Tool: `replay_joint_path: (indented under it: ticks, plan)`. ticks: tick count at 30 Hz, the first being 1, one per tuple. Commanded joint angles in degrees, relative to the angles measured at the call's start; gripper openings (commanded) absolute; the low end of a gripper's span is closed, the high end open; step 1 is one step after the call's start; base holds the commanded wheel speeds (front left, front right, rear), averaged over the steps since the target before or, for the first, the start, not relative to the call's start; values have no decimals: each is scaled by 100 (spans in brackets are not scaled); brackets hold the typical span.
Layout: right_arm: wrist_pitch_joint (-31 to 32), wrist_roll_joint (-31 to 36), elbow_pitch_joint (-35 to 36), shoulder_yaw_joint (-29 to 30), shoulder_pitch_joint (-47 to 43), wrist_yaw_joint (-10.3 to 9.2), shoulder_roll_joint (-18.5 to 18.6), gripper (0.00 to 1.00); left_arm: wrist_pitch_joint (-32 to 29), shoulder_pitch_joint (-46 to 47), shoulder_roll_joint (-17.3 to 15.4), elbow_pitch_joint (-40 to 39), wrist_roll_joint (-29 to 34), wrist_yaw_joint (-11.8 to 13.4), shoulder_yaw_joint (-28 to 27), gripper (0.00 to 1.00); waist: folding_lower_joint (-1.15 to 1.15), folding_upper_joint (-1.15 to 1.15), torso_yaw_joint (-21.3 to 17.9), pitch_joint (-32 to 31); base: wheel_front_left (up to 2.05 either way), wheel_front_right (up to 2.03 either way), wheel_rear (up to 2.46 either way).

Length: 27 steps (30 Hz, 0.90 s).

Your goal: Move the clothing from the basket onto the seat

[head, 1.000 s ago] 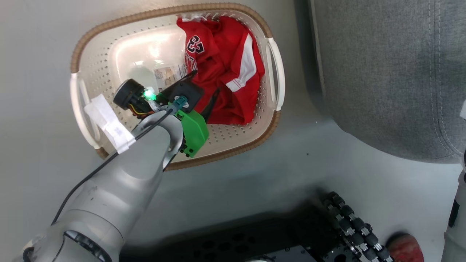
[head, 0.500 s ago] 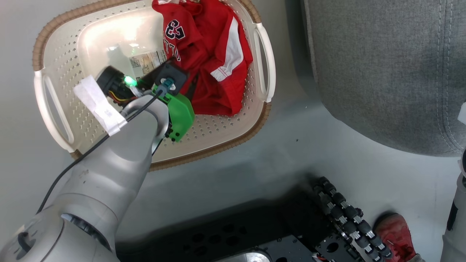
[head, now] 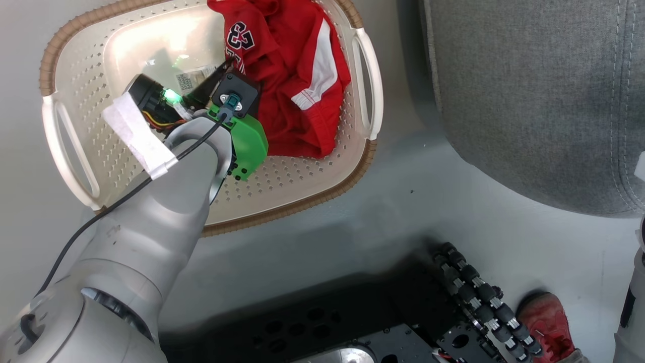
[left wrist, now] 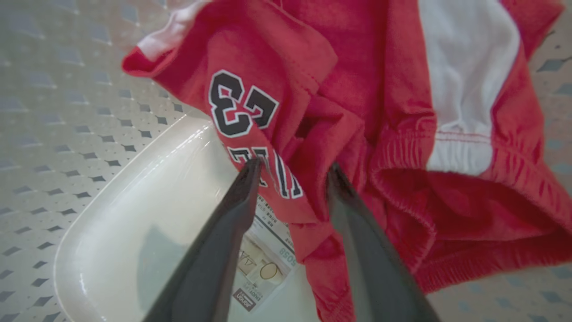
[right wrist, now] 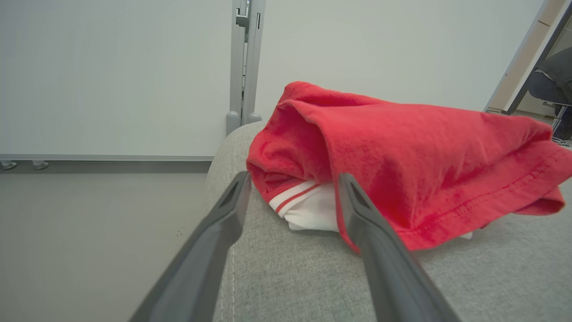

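The cream perforated basket [head: 302, 186] stands on the floor at the upper left of the head view. Red clothing [head: 297, 75] with a white stripe and a "23" print is bunched in its right part. My left gripper [head: 244, 70] reaches down into the basket at the garment's left edge. In the left wrist view my left gripper [left wrist: 293, 169] is open, its two dark fingers straddling a fold of the numbered clothing [left wrist: 357, 112], tips against the fabric. My right gripper [right wrist: 293, 178] is open over the grey seat [right wrist: 313, 277], just short of a second red garment [right wrist: 402, 152] lying on it.
The grey seat [head: 529, 101] fills the upper right of the head view, close to the basket's right handle [head: 370, 80]. A paper label [left wrist: 263, 268] lies on the basket floor. My black base [head: 352, 333] and a red shoe [head: 549, 322] are at the bottom.
The head camera shifted, so the basket sits farther left in the picture. My left gripper pushed farther into the basket to the numbered fold, and its jaws have narrowed a little.
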State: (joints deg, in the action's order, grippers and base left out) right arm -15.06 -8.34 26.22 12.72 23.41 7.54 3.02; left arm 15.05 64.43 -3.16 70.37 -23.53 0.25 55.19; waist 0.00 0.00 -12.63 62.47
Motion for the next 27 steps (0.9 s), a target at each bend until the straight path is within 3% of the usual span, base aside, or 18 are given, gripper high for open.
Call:
replay_joint_path:
  ticks: [1,13,27]
  plan:
    - [-18,38,44,22,-62,-10,9,100,16,108,-75,-54,11,-11,-59,0,0,0,14,-1,0,0,0]
    - [-18,63,-84,4,150,-9,50,100,10,-301,-235,-1154,76,-162,-512,0,0,0,270,-340,0,0,0]
    - [-18,338,-641,-718,-21,-10,266,100,9,-2197,-370,-3039,367,-343,-1997,0,0,0,753,-2211,0,0,0]
